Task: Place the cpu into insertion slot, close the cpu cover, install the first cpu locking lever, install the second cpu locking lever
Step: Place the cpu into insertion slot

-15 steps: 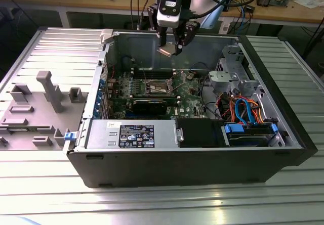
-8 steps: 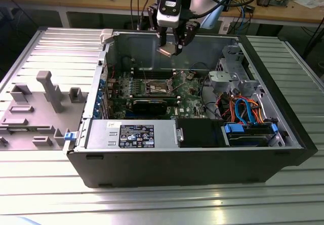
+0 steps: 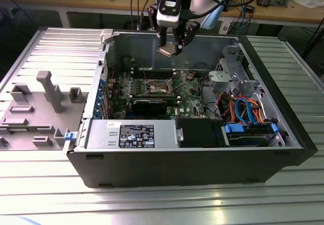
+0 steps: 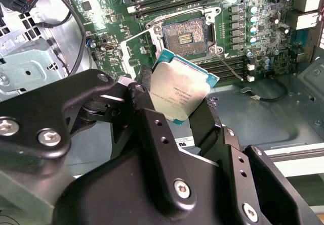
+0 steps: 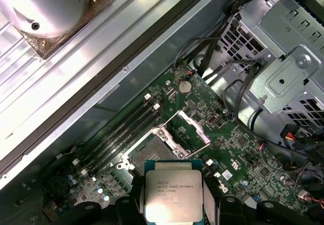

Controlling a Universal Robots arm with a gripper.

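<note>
Jaws tight on cpu [image 4: 179, 91]; insertion slot [image 4: 185, 33] uncovered

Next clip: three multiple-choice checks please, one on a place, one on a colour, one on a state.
1. The cpu, relative to the insertion slot: A. seated in it B. held in the tool, clear of it C. lying beside it
2. The motherboard is: A. red B. white C. green
3. The cpu cover: A. swung open B. shut over the slot C. missing
1 B: the tool grips the chip by its edges. 2 C: the board is green in both wrist views. 3 A: its frame stands raised beside the bare slot.
</note>
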